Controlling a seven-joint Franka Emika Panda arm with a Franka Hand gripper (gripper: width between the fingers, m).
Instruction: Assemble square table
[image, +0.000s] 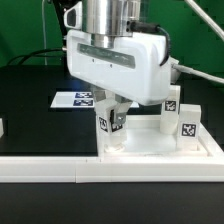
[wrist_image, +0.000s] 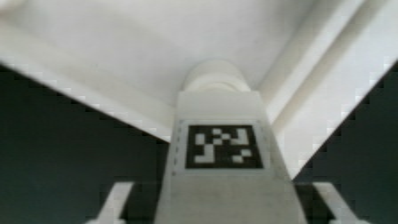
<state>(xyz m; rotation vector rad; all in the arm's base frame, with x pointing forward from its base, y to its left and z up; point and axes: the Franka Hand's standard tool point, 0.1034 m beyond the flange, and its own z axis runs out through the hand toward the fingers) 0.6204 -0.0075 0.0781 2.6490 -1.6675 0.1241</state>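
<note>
The white square table top (image: 160, 150) lies at the front right, and its inner corner fills the wrist view (wrist_image: 107, 50). My gripper (image: 112, 120) is shut on a white tagged leg (image: 112, 136) and holds it upright, with its lower end at the top's corner on the exterior view's left. In the wrist view the leg (wrist_image: 217, 110) runs between my fingers (wrist_image: 121, 205), with its rounded tip toward the corner and my gripper (wrist_image: 222, 192) round it. Two more tagged legs (image: 170, 108) (image: 187, 130) stand on the top's right side.
The marker board (image: 78, 98) lies on the black table behind the arm. A long white border rail (image: 60, 168) runs along the front. A small white part (image: 2, 127) shows at the left edge. Cables hang behind the arm.
</note>
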